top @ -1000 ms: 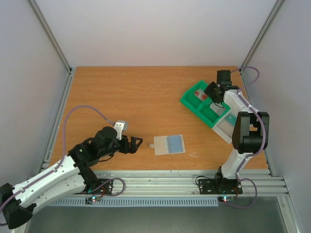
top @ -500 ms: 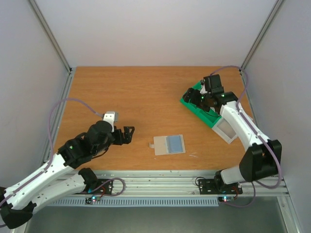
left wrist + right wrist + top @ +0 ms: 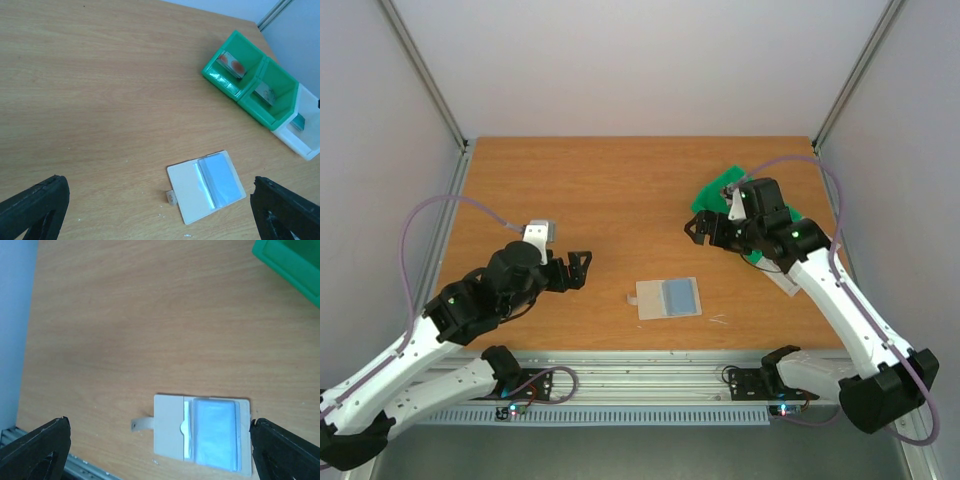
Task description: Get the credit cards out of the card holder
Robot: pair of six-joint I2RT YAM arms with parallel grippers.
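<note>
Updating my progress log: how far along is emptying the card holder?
Done: a pinkish-red card and another card lie in the green tray. In hand: nothing; left gripper and right gripper are open, empty. Left: no card in the open card holder.

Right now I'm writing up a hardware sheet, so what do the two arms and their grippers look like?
The left arm and the right arm both have white shells with black joints, each with a small green light. The left gripper and right gripper are black, with two fingers apiece. A lilac-grey cable loops along each arm.
</note>
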